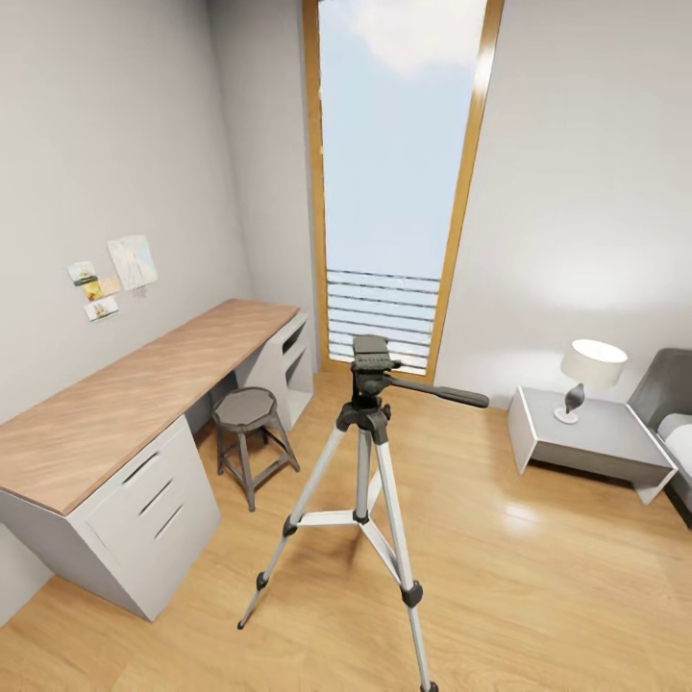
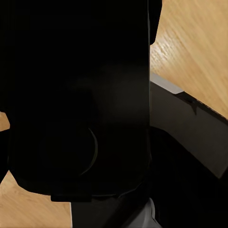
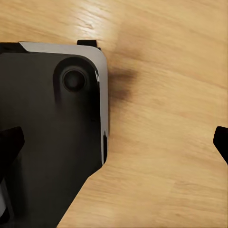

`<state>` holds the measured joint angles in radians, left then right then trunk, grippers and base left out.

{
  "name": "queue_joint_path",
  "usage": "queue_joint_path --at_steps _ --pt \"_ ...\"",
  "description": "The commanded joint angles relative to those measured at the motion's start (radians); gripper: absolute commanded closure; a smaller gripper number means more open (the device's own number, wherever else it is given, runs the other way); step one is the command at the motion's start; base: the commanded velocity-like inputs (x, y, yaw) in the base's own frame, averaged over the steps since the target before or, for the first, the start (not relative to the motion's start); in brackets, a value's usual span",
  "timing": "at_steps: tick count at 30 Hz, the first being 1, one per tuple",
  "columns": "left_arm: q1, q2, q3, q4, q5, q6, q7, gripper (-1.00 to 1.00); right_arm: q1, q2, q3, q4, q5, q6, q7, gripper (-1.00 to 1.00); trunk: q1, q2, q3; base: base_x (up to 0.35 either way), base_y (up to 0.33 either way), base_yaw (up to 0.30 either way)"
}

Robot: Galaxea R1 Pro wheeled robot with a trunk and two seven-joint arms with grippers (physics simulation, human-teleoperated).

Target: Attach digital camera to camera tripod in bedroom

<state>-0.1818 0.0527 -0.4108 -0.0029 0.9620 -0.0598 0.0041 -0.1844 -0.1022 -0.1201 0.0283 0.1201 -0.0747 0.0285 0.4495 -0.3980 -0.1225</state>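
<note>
The camera tripod [image 1: 368,423] stands on the wood floor in the middle of the bedroom. It has silver legs and a dark head [image 1: 371,358] with nothing on its top plate. Its pan handle [image 1: 442,392] points right. In the left wrist view a black body with a round ring, the digital camera [image 2: 76,95], sits close against the lens in my left gripper [image 2: 78,137], held above the floor. The fingers themselves are lost in the black. My right gripper [image 3: 114,142] hangs open over the floor with nothing between its fingertips [image 3: 7,145].
A wood-topped white desk [image 1: 125,404] runs along the left wall, and a grey stool [image 1: 248,423] stands beside it. The tall window [image 1: 394,183] is behind the tripod. A low nightstand [image 1: 596,437] with a lamp [image 1: 588,375] and the bed's edge [image 1: 673,423] are at the right. My dark base [image 3: 47,142] shows below the right gripper.
</note>
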Motion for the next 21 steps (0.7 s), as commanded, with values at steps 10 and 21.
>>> queue_joint_path --at_steps 10,21 --pt "-0.001 0.0 -0.009 0.0 0.007 -0.002 -0.001 1.0 -0.002 0.0 -0.009 0.004 0.01 -0.004 0.002 -1.0 0.001 -0.002 -0.003 0.0 0.0 0.0" --pt "-0.001 -0.001 -0.009 0.0 0.006 -0.002 -0.001 1.0 -0.002 0.002 -0.009 0.003 0.01 -0.005 0.002 -1.0 0.001 -0.002 -0.003 0.0 -0.116 0.0"
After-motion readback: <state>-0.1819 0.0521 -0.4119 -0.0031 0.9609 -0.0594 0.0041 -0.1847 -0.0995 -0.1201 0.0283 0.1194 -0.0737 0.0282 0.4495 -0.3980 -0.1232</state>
